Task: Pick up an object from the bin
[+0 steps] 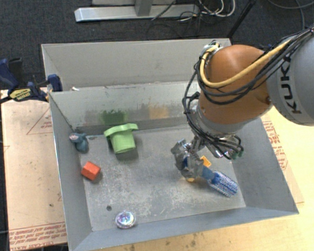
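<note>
Blue tube [220, 182] slants lower-right from the tool [186, 163].

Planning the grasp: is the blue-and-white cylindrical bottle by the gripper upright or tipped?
Tipped: the blue-and-white cylindrical bottle lies lengthwise on the bin floor.

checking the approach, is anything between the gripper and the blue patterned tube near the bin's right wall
Nothing visible does. The gripper sits at the upper-left end of the blue, white-patterned tube. The green flanged cup and orange-red cube lie far to the left.
</note>
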{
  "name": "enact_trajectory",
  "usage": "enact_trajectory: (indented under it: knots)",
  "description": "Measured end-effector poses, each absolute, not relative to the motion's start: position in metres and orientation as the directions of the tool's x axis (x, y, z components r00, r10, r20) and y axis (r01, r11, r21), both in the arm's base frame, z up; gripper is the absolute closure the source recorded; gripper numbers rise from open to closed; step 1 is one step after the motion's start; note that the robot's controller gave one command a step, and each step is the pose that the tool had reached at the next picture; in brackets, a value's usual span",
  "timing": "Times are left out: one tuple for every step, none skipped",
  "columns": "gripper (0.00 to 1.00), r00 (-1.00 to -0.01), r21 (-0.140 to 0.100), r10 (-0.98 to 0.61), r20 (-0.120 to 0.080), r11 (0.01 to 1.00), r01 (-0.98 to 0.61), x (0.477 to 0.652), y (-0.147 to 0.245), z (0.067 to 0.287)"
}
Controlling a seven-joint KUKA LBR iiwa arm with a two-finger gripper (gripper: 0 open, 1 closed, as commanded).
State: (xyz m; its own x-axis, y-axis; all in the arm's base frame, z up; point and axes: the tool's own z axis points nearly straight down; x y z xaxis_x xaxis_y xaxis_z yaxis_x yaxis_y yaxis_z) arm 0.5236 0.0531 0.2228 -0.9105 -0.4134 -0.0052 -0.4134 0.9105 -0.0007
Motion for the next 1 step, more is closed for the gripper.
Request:
enact_trajectory:
  knots:
    - [1.0, -0.912, 0.006, -0.41, 0.006, 0.912, -0.41, 0.5007, 0.0579, 0.1477]
